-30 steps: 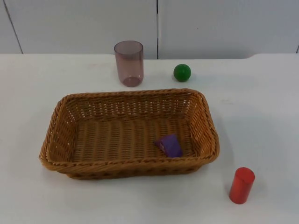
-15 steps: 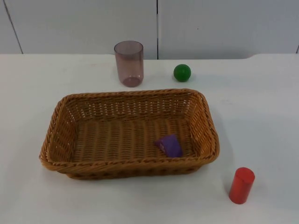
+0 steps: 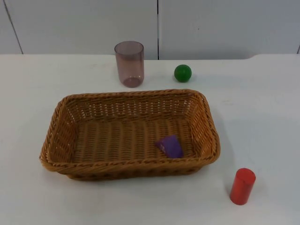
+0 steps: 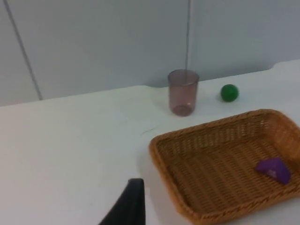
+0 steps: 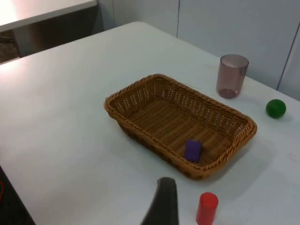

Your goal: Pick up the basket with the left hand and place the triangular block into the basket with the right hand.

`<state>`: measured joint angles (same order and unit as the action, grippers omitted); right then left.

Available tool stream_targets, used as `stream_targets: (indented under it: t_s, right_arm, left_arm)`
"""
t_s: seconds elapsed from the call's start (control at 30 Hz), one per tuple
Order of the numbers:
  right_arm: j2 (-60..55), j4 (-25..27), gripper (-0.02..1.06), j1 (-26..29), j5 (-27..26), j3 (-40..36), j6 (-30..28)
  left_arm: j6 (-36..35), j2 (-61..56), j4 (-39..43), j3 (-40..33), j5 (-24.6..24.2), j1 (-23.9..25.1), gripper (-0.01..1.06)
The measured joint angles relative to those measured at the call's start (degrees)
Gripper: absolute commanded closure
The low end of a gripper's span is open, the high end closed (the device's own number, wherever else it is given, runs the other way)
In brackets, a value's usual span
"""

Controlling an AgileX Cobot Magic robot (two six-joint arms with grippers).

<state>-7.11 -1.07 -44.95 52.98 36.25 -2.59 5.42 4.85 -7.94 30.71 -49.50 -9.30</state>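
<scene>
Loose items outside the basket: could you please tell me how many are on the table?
3: a purple cup behind the basket, a green ball to the cup's right, and a red cylinder at the front right.

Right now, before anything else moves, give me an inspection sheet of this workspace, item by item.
Surface: white table, no spills or marks seen.
Job's things: wicker basket rests flat on the table; the purple triangular block lies inside it, near its right end.
Clutter: translucent purple cup upright behind the basket; green ball to the cup's right; red cylinder upright, off the basket's front right corner. All stand apart from the basket.
Grippers: left gripper fingertip above bare table left of the basket; right gripper fingertip high above the table. Neither holds anything visible.
Cables: nothing seen.
Surroundings: grey partition wall behind the table.
</scene>
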Motion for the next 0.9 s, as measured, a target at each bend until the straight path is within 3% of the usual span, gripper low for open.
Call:
stream_targets:
  t_s: [0.23,0.4,0.57,0.73,0.9]
  right_arm:
    - [5.93,0.0,0.35,0.0,2.11,-3.76,0.09]
    - [6.87,-0.13,0.35,0.0,3.4,-5.03,0.95]
    - [6.87,-0.13,0.35,0.0,3.84,-5.03,1.35]
    - [6.87,-0.22,0.35,0.0,9.47,-5.86,3.87]
    - [6.87,-0.4,0.35,0.0,9.6,-6.31,4.99]
  left_arm:
    - [-4.18,-4.59,5.18,0.0,-8.14,0.0,0.0]
    - [-4.78,-4.59,5.42,-1.08,-10.73,0.0,0.0]
    - [-4.89,-4.59,5.79,-1.08,-11.24,0.0,0.0]
    - [-4.98,-4.59,6.69,-2.08,-11.86,0.0,0.0]
    - [-4.98,-4.59,6.69,-2.16,-11.86,0.0,0.0]
